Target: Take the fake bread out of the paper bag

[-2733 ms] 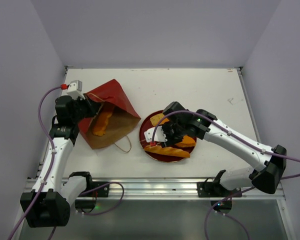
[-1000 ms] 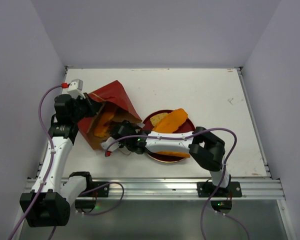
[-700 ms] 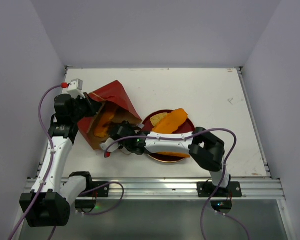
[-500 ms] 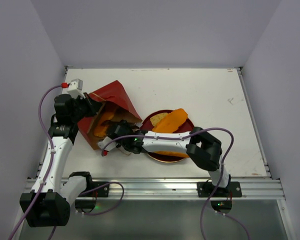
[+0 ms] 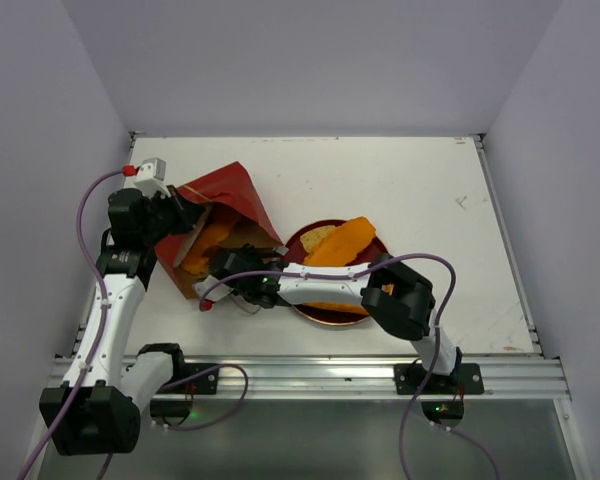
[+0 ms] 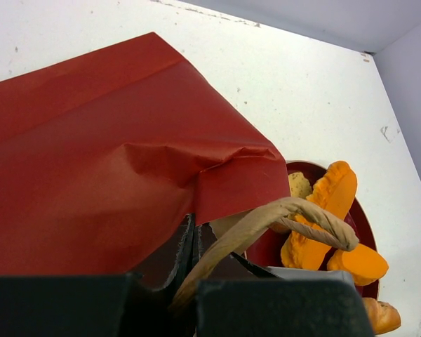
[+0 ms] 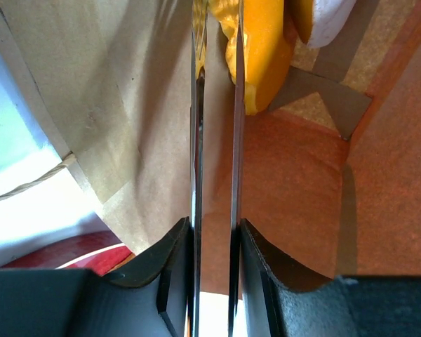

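Red-and-kraft paper bag [image 5: 225, 192] near left edge, rim pinched by left gripper [image 6: 191, 239]; right gripper [image 7: 216, 28] inside, narrowly parted beside orange-golden loaf [image 7: 263, 56]; grasp indeterminable.

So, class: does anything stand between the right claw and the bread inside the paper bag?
Nothing visible. The right claw is inside the paper bag, its tips at the orange loaf; another bread piece lies beside it.

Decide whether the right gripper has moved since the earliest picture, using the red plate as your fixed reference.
Yes. The right gripper was over the red plate; now it lies left of the plate, reaching into the paper bag mouth.
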Robot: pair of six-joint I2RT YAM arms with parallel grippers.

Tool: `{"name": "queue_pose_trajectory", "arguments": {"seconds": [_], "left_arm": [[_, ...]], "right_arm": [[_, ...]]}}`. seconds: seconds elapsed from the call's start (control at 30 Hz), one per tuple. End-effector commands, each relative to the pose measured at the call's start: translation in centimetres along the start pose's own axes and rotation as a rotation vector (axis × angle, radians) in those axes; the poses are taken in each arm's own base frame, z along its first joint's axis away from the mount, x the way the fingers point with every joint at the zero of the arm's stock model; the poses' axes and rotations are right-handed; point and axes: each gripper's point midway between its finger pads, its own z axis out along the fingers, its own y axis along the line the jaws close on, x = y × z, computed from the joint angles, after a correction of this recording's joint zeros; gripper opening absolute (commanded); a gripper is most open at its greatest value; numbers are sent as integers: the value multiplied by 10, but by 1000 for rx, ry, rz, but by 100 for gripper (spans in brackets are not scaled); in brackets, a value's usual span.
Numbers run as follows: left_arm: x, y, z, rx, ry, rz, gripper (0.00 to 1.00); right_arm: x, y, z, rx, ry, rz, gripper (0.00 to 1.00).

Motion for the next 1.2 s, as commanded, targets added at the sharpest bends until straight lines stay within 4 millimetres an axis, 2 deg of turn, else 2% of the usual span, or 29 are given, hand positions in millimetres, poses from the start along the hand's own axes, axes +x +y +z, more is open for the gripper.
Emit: {"name": "queue_pose_trajectory", "arguments": {"seconds": [0.0, 0.17, 0.27, 0.3, 0.5, 0.53, 0.57, 0.8, 0.9, 1.07, 1.1, 1.17], "left_arm": [[-13, -12, -6, 47, -38, 13, 0], [-12, -10, -8, 36, -43, 18, 0], [-12, -8, -8, 24, -47, 21, 0], [-11, -7, -8, 21, -46, 18, 0], [-10, -5, -6, 13, -44, 16, 0], [-10, -4, -6, 10, -44, 14, 0], [-10, -4, -6, 11, -45, 13, 0], [-9, -3, -4, 6, -42, -3, 0], [-8, -3, -4, 6, -39, -5, 0], [-7, -4, -6, 9, -35, -6, 0], [-8, -5, -6, 11, -37, -5, 0], [-7, -5, -6, 13, -32, -7, 0]], "right_arm": [[-1, -13, -7, 21, 8, 40, 15], [4, -14, -19, 3, -16, 81, 0], [9, -22, -37, -9, -56, 137, 0], [13, -30, -47, -1, -73, 173, 0], [19, -26, -76, -43, -153, 215, 0], [22, -21, -78, -59, -155, 213, 0], [23, -25, -87, -48, -174, 222, 0], [33, -19, -109, -70, -209, 232, 0], [38, -10, -111, -91, -203, 217, 0], [47, 2, -102, -87, -150, 152, 1], [48, 1, -98, -75, -139, 133, 9], [51, 1, -93, -58, -108, 121, 14]]}}
